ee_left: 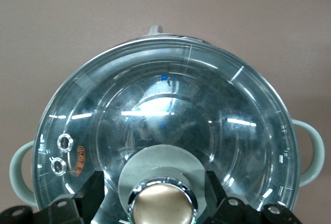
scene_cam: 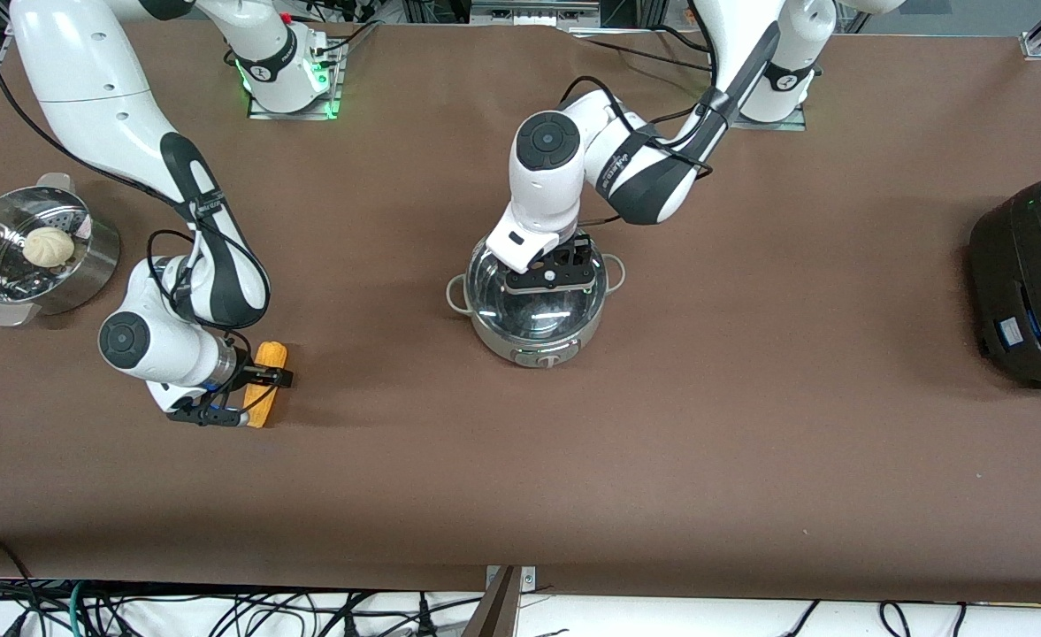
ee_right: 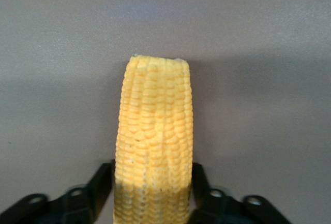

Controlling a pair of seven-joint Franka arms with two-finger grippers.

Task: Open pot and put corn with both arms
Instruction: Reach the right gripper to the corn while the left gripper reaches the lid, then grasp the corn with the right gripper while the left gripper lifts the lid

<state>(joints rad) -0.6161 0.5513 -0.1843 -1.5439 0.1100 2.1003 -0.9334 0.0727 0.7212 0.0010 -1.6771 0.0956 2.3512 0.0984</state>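
The steel pot stands mid-table with a clear glass lid on it. My left gripper is low over the lid, its fingers open on either side of the lid's metal knob, apart from it. The pot fills the left wrist view, with a loop handle at each side. The yellow corn lies on the table toward the right arm's end. My right gripper is open around the corn, one finger on each side of the cob.
A perforated steamer basket with a white bun stands at the right arm's end of the table. A large black rice cooker stands at the left arm's end. Bare brown table lies nearer the front camera.
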